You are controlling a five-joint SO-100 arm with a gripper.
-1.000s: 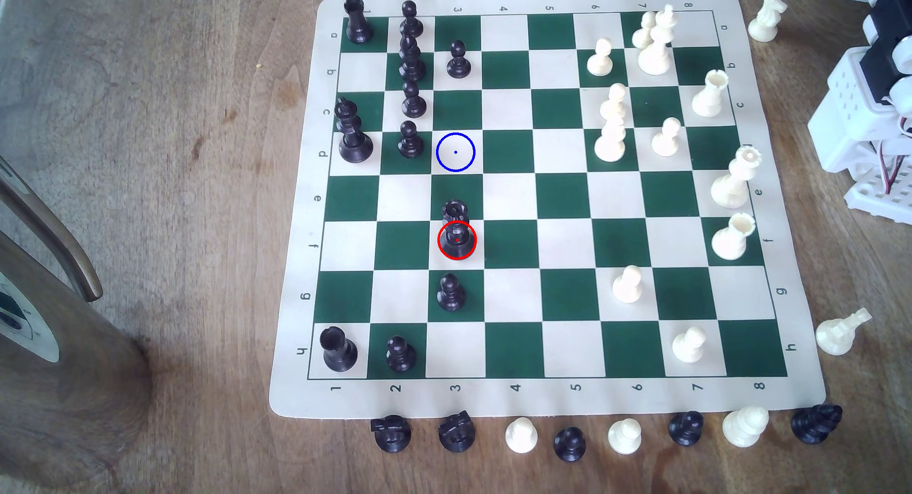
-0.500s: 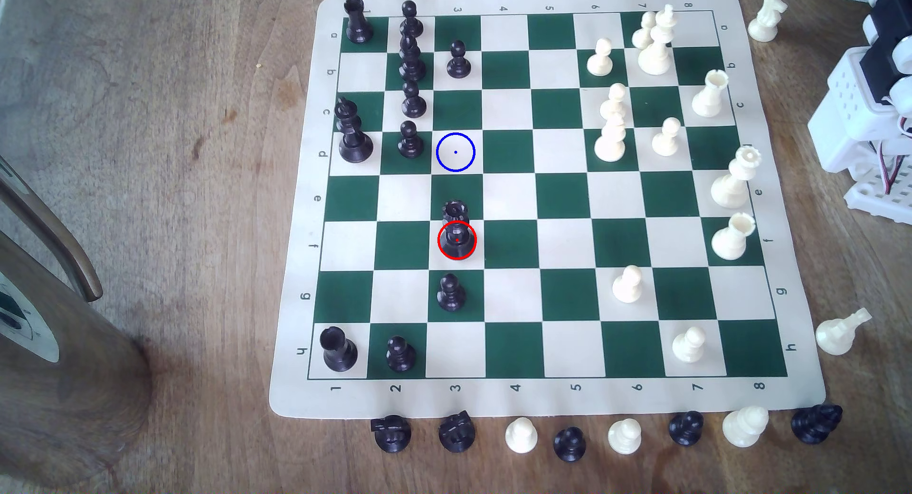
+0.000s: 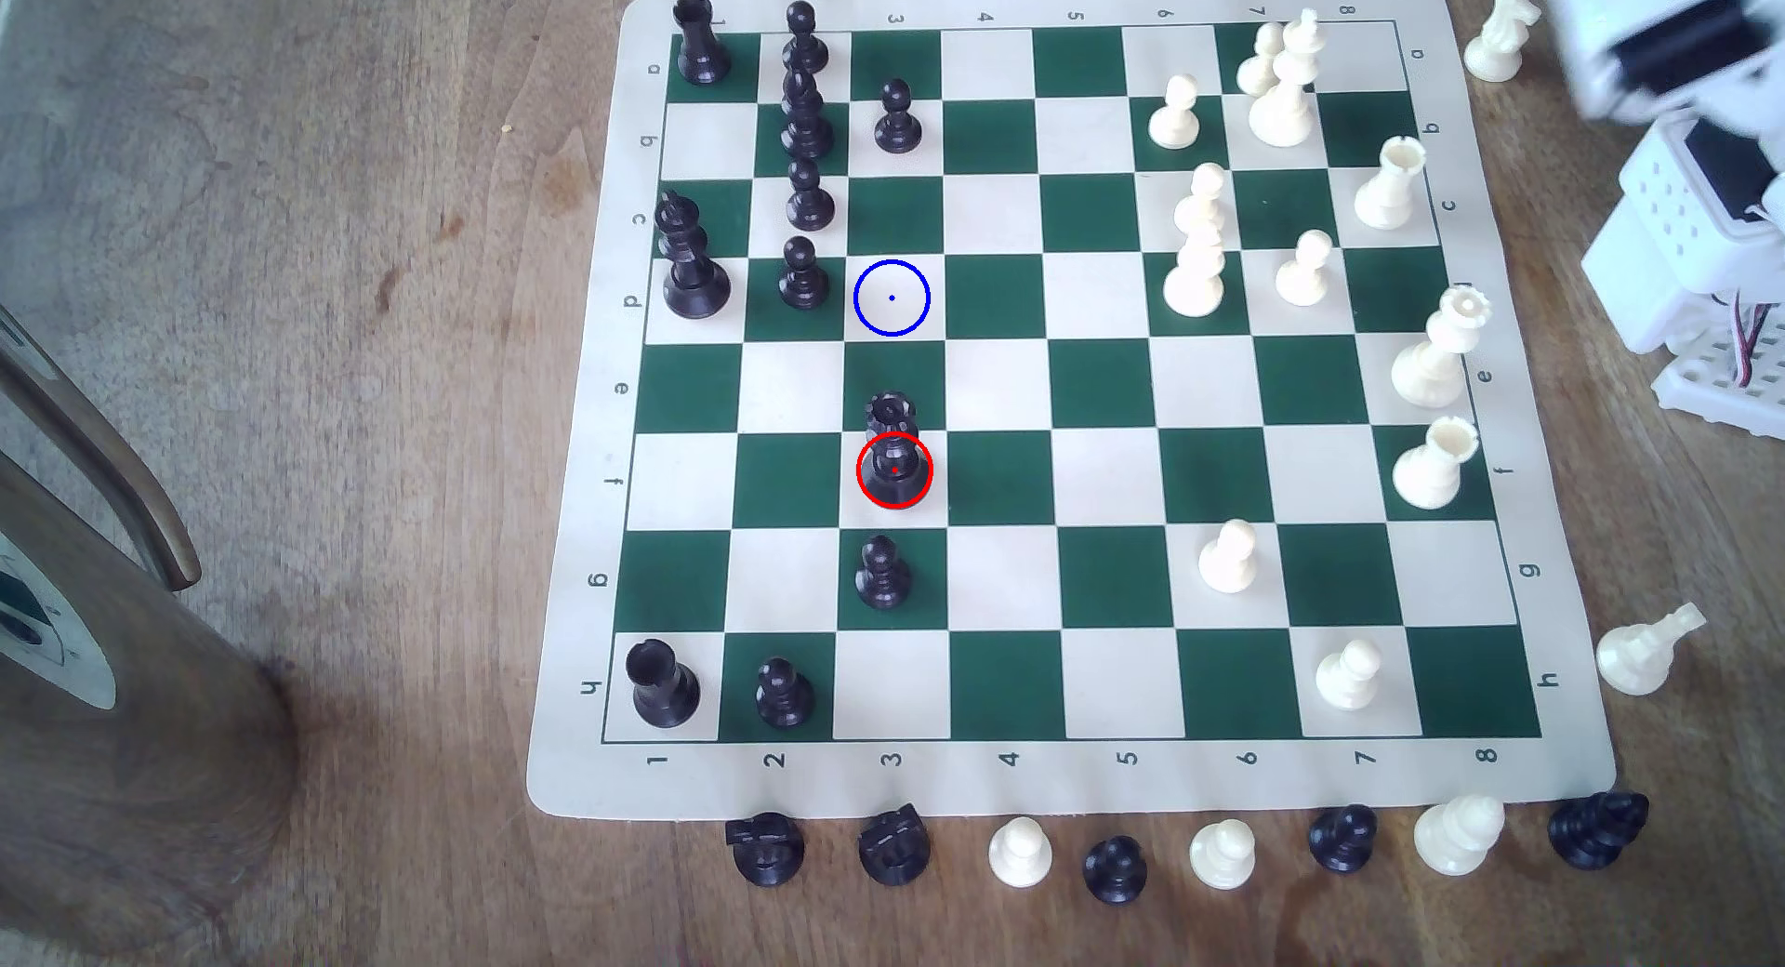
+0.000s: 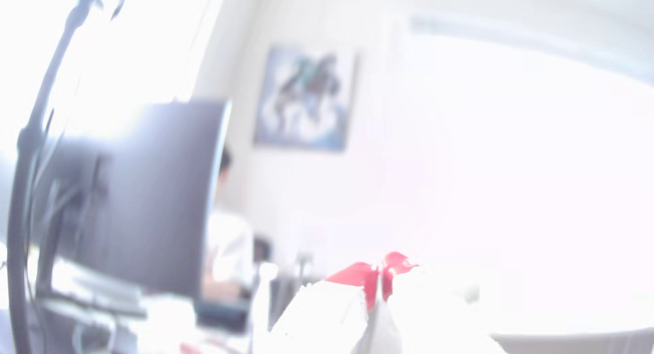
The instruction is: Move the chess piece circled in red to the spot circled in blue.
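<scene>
One gripper [image 4: 380,297], mine, shows red-tipped jaws that look pressed together; blur prevents certainty. My arm [image 3: 1681,185] sits off the board's 3 o'clock edge, well apart from all targets. The chess piece [image 3: 894,455] stands upright inside the red ring, a pawn [image 3: 882,573] just beside it at 6 o'clock. The spot [image 3: 892,298] lies bare at 12 o'clock from the piece. Board [image 3: 1062,793] edges read 1–8 and a–h.

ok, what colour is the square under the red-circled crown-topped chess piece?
Cream-white; the black crown-topped chess piece stands on a light square, clearest in the exterior view.
</scene>
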